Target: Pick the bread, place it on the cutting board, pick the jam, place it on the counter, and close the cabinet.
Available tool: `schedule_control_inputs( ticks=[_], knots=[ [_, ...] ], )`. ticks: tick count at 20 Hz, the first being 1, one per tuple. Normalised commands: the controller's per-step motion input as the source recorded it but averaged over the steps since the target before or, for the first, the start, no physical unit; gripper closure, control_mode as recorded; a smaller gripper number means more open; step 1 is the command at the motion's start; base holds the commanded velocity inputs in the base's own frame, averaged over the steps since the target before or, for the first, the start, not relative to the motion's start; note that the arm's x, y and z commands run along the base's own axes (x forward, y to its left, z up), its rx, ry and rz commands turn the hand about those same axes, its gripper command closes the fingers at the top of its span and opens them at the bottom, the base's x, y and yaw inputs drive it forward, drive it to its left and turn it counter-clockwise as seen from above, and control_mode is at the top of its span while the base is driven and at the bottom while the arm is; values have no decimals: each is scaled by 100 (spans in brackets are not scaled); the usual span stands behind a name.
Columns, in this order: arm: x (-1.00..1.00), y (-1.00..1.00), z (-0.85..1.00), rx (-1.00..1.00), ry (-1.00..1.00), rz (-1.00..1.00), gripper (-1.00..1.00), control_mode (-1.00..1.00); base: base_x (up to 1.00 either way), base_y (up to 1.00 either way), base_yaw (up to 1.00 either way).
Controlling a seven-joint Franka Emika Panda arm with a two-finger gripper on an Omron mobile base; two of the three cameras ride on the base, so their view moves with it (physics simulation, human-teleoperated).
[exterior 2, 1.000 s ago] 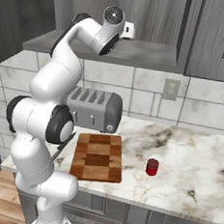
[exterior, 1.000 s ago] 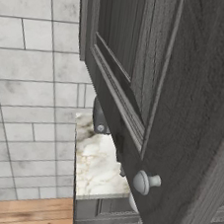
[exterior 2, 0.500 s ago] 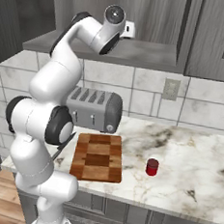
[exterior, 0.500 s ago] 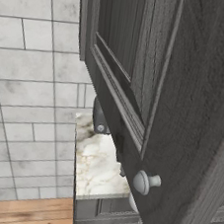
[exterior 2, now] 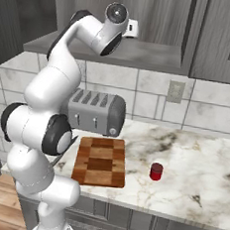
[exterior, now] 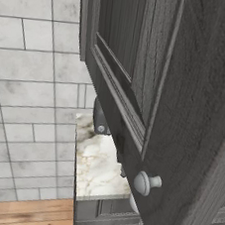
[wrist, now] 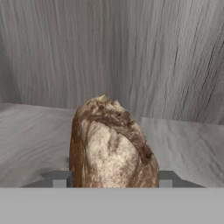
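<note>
We see the bread (wrist: 113, 144) at the grey wood-grain shelf (wrist: 30, 140) inside the cabinet (exterior 2: 146, 20), a chunky, rounded loaf piece with a rough, floury brown face and a darker, wrinkled crust running over its top. In the hand view it sits between the two dark tips of the claw (wrist: 113, 178), one tip showing at each side of its base; the tips stand right by the crust, yet we cannot tell whether they press on it, since the loaf hides their inner faces. In the right base view the white arm (exterior 2: 55, 81) reaches up into the open cabinet, its wrist at the shelf edge, the claw itself cut off from sight. Below, the marbled tabletop (exterior 2: 192, 164) carries the checkered wooden cutting board (exterior 2: 101, 161), a ribbed silver toaster (exterior 2: 94, 112) and a small red jar (exterior 2: 156, 171). In the left base view the open cabinet door (exterior: 186, 93) looms close, its round pale knob (exterior: 145, 182) plain, hiding most of the tabletop.
</note>
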Motion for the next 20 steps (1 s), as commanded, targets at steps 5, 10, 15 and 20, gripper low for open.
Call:
schedule_control_inputs(
  ticks=[5,10,15,20],
  knots=[
    [-41,0,0,0,-2,0,100,-100,0,0,0],
    [-48,0,0,0,-3,0,100,-100,0,0,0],
    [-59,0,0,0,-3,0,100,-100,0,0,0],
    [-66,0,0,0,-4,0,100,-100,0,0,0]
  ],
)
